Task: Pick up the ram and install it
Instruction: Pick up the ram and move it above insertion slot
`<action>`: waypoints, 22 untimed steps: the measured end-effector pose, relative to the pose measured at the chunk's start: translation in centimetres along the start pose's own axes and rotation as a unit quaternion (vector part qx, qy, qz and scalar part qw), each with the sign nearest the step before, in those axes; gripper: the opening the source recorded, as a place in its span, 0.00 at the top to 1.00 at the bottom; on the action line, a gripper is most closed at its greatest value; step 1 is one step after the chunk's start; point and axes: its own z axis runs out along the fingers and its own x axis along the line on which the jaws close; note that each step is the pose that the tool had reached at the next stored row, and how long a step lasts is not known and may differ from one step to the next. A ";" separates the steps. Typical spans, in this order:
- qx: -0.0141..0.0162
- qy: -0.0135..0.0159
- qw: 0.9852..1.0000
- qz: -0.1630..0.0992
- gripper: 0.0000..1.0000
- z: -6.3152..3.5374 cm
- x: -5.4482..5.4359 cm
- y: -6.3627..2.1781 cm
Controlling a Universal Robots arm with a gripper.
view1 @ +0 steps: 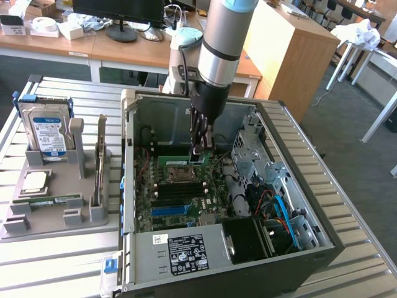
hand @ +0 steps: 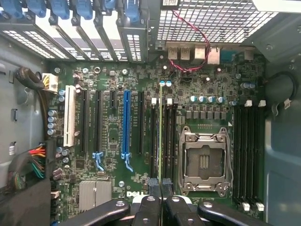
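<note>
Closest to the wrist camera are my two dark fingers point(hand: 157, 190), pressed in on the ram point(hand: 161, 132), which they pinch by one end. From there the ram shows edge-on as a thin yellow-green line running away from the fingertips. It lies along the row of black memory slots point(hand: 168, 136), between the open processor socket point(hand: 203, 160) and the long blue slot point(hand: 125, 122). I cannot tell whether its lower edge has reached a slot or hangs just above one.

A white slot point(hand: 69, 115) stands farther out beyond the blue one. A pair of red and black wires point(hand: 188, 47) loops across the metal grille at the far end of the board.

In the exterior view my arm point(view1: 220, 37) comes straight down into the open computer case point(view1: 133, 186). The fingers point(view1: 200, 148) are low over the green board, with the ram point(view1: 180, 158) showing as a short green strip at their tips.

The power supply (the box with the black label) point(view1: 186, 251) fills the near corner of the case. To the exterior view's left, a grey stand point(view1: 74, 214) sits on the slatted metal counter point(view1: 62, 261), well apart from me. It carries an upright hard drive point(view1: 44, 133) and a square silver chip point(view1: 34, 181).
</note>
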 end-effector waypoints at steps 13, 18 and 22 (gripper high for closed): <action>0.000 0.000 1.000 0.001 0.88 1.20 0.0 -0.05; 0.000 0.000 1.000 0.001 0.88 1.52 0.0 -0.05; 0.000 0.000 1.000 0.001 0.88 1.54 0.0 -0.05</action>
